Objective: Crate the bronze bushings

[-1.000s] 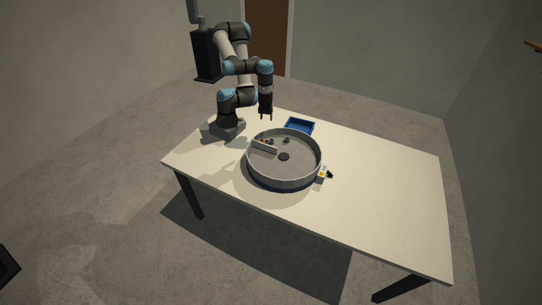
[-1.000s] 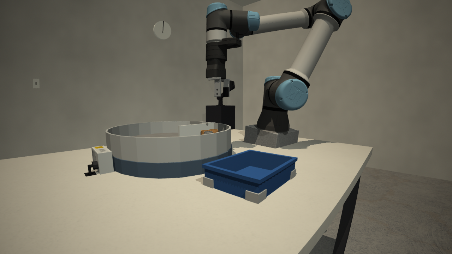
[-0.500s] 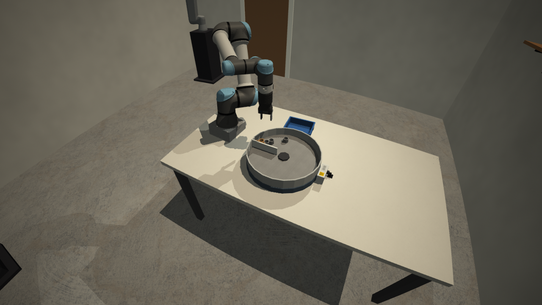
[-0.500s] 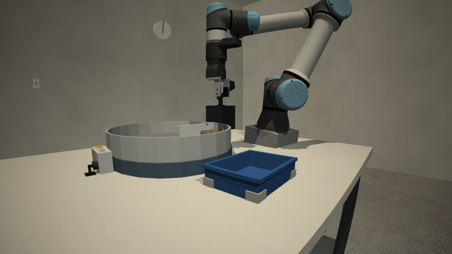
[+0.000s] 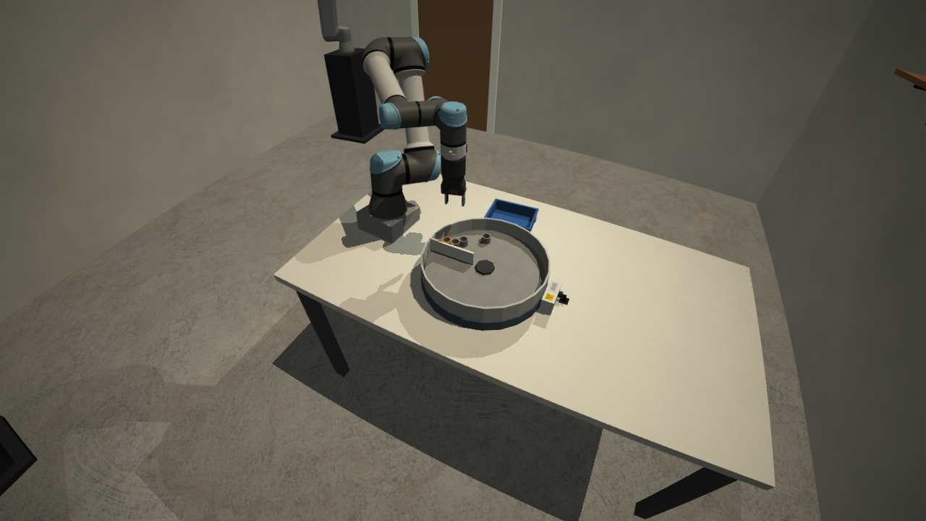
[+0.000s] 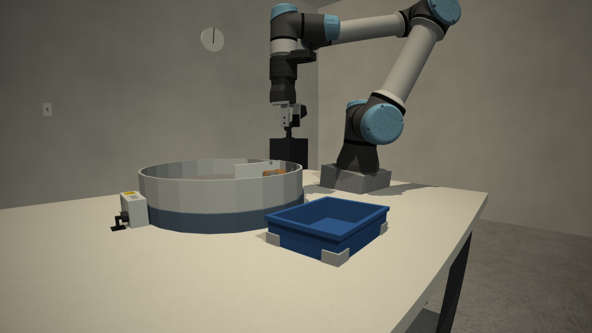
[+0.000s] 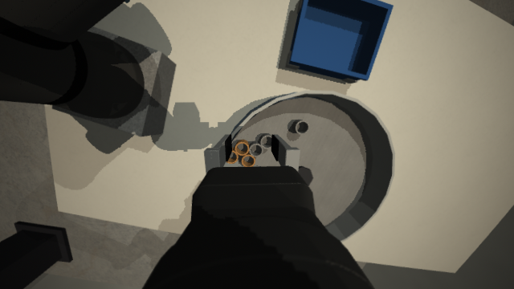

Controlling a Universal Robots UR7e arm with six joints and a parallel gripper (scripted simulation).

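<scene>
Right, arm base (image 5: 391, 231) (image 6: 351, 186) (image 7: 164, 86): over on the left in the top view, standing on the desk (image 5: 647, 323) (image 6: 165, 281) (image 7: 434, 160).
Bronze bushings (image 5: 445, 239) (image 6: 268, 173) (image 7: 235, 148): three of them in the wrist view, bunched up on the turning table (image 5: 482, 306) (image 6: 221, 192) (image 7: 379, 193), inside its wall! They sit well below the fingers (image 5: 455, 199) (image 6: 290, 124), framed between the tips from the wrist camera but out of their grip.
Divider (image 5: 451, 250) (image 6: 248, 170): a pale upright strip, running beside the bunch.
Fingers: spread wide, released, grasping nothing, up in the air and touching nothing!
Steel bushings (image 5: 463, 242) (image 7: 255, 155): a pair right beside the bronze ones, on the hub side.
Lone steel bushing (image 5: 485, 239) (image 7: 295, 127): out on its own, apart from the bunch, still on the turning table's surface.
Crate (image 5: 511, 217) (image 6: 304, 228) (image 7: 327, 48): blue, just beside the turning table, and no bronze in there!
Control box (image 5: 550, 297) (image 6: 135, 210): far right, up against the turning table's outside.

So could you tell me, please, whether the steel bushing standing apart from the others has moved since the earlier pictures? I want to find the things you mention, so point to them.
Yes: slightly left in the top view, from a little right of the dark hub (image 5: 484, 266) (image 7: 306, 176) to nearly in line above it, the lone steel bushing (image 5: 485, 242) (image 7: 296, 128).
</scene>
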